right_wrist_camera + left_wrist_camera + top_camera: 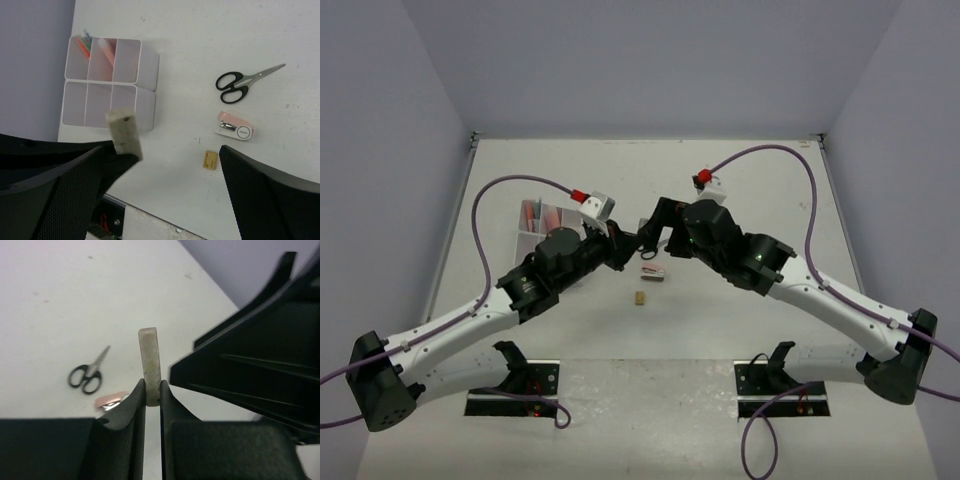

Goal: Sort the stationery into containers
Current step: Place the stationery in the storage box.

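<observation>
Now, high over the middle of the table, my left claw (152, 387) pinches a pale bar (150, 357) by its end, right claw (160, 160) gaping wide so the left alone carries it.

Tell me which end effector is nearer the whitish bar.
Left. The left end effector is shut on the bar; the right end effector stands open beside it.
</observation>
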`<state>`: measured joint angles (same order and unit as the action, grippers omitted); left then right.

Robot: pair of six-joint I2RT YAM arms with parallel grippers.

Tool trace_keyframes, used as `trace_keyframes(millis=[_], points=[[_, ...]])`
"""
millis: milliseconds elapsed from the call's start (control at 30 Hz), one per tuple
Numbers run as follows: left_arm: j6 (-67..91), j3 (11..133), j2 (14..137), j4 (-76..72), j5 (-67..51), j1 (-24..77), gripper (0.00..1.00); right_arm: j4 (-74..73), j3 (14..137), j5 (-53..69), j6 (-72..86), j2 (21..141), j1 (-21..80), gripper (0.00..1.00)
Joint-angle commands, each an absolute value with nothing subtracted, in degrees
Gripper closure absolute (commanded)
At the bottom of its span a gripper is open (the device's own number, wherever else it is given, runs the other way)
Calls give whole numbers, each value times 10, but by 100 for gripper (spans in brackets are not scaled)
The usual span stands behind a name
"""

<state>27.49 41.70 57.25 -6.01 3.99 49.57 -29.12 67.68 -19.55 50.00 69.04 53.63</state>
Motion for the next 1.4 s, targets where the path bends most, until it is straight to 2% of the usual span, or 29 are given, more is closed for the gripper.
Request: trace_keyframes(millis=[0, 33, 67, 200, 333, 500, 600, 733, 1133, 1367], points=[[157, 532, 569, 188, 256, 494, 100, -301, 632, -179, 468, 617, 489, 1], [156, 533, 570, 192, 259, 492, 100, -301, 631, -178, 464, 601, 478, 1], [139, 550, 575, 255, 311, 488, 100, -301, 610, -167, 458, 571, 457, 1], [81, 518, 556, 335, 450, 476, 100, -300, 554, -158, 437, 518, 426, 1], [36, 516, 540, 334, 402, 381, 100, -289, 514, -153, 422, 504, 408, 1], [-61, 522, 587, 369, 360, 283, 100, -265, 481, -131, 394, 503, 373, 1], [-74, 514, 595, 380, 354, 274, 100, -252, 467, -114, 378, 502, 346, 1], [-103, 497, 599, 369, 255, 248, 100, -238, 453, -85, 365, 495, 320, 1], [-121, 489, 614, 402, 227, 248, 98, -223, 448, -83, 356, 510, 312, 1], [-136, 478, 562, 437, 250, 247, 100, -211, 446, -78, 356, 519, 312, 1]])
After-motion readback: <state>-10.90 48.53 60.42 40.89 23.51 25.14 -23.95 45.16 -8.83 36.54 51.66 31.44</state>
